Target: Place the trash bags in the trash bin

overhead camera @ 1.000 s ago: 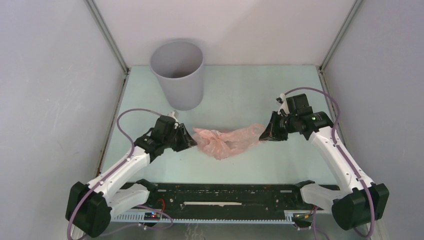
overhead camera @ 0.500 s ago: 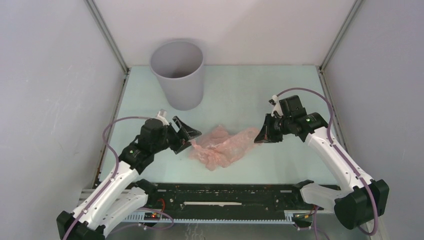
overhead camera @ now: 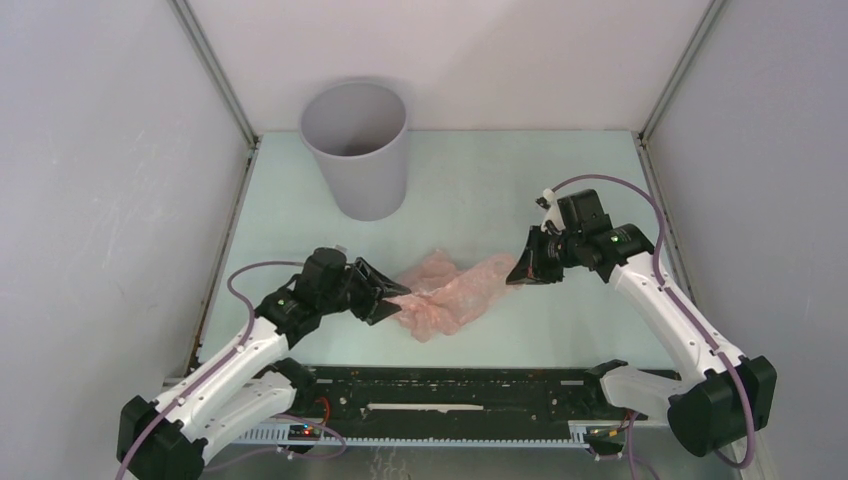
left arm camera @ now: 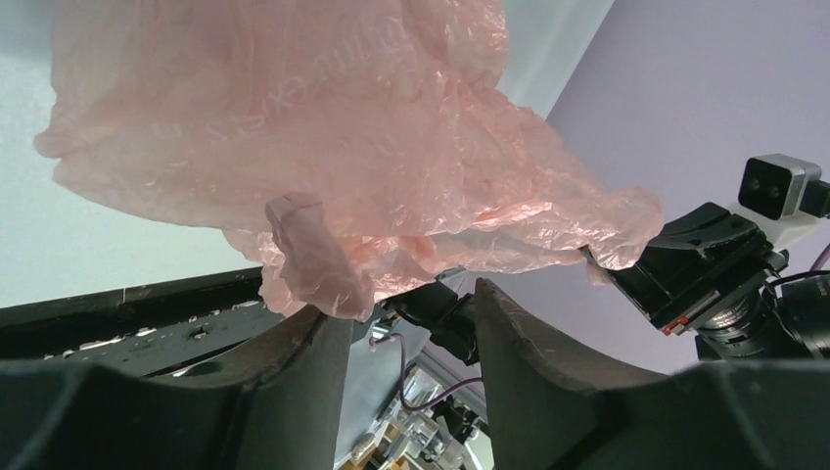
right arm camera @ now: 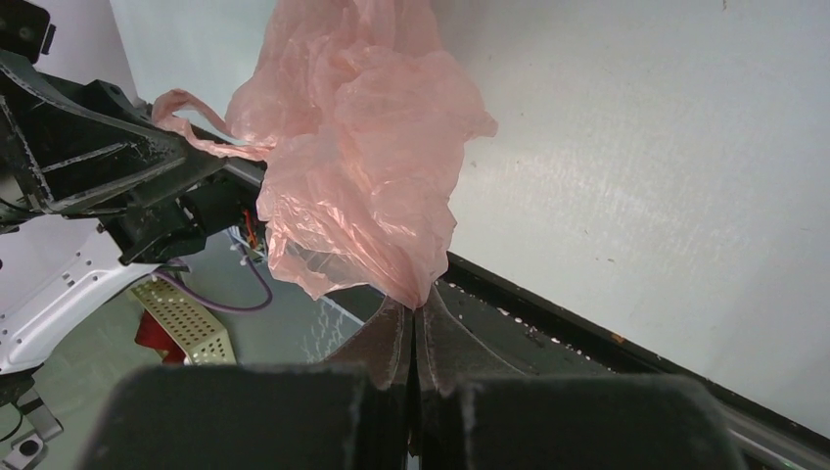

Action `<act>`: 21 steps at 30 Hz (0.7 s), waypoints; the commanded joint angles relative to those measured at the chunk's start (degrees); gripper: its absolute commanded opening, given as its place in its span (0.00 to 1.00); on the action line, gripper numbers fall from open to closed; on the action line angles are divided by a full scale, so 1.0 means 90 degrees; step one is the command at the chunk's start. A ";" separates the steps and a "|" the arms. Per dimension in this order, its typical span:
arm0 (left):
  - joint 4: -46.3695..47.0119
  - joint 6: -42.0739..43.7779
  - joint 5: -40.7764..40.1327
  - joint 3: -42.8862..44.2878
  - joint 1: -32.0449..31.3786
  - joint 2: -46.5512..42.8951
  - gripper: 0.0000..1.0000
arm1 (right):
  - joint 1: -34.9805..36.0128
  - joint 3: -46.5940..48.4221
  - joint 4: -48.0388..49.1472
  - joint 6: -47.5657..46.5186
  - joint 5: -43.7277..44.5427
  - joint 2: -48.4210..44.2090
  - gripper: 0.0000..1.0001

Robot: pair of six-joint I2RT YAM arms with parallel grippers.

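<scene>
My right gripper point(right arm camera: 416, 311): fingers pressed together on right end of trash bag point(overhead camera: 450, 295). My left gripper point(left arm camera: 406, 313): fingers spread, bag's left fold at tips. Bag mid-table point(overhead camera: 500, 190), near side. Trash bin point(overhead camera: 358, 150) upright far left, well apart.

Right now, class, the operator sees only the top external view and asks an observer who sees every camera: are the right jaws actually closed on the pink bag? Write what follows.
Observer: Yes. In the right wrist view the right gripper has its jaws pressed together on a corner of the trash bag.
Operator: And the left jaws?
Observer: In the left wrist view the left gripper has its jaws apart with a clear gap. The bag's lower edge sits at their tips, not clamped.
Operator: Is the bag pulled flat between the arms?
Observer: No. The right wrist view shows it bunched and wrinkled, with one thin strip trailing toward the left gripper.
</scene>
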 commanded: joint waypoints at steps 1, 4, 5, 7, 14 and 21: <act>0.0452 -0.0299 0.0040 -0.0219 -0.0031 0.0072 0.53 | 0.0016 0.0016 0.0229 0.0047 -0.0115 0.0011 0.00; 0.0477 -0.0349 -0.0254 -0.0214 -0.0031 0.0067 0.53 | 0.0006 0.0013 0.0169 0.0020 -0.0060 -0.0053 0.00; 0.0480 -0.0374 -0.0318 -0.0215 -0.0021 0.0081 0.54 | 0.0001 0.0007 0.0141 0.0007 -0.0054 -0.0077 0.00; 0.0471 -0.0482 -0.0424 -0.0240 0.0010 0.0109 0.58 | 0.0001 0.0015 0.0079 -0.0019 -0.0011 -0.0106 0.00; 0.0480 -0.0863 -0.0615 -0.0541 0.0142 0.0023 0.44 | -0.0018 0.0012 -0.0058 -0.0022 0.0135 -0.0185 0.00; 0.0437 0.0446 -0.0911 0.0342 0.0464 0.0621 0.10 | -0.0276 0.0019 -0.0006 0.0119 0.0070 -0.0063 0.00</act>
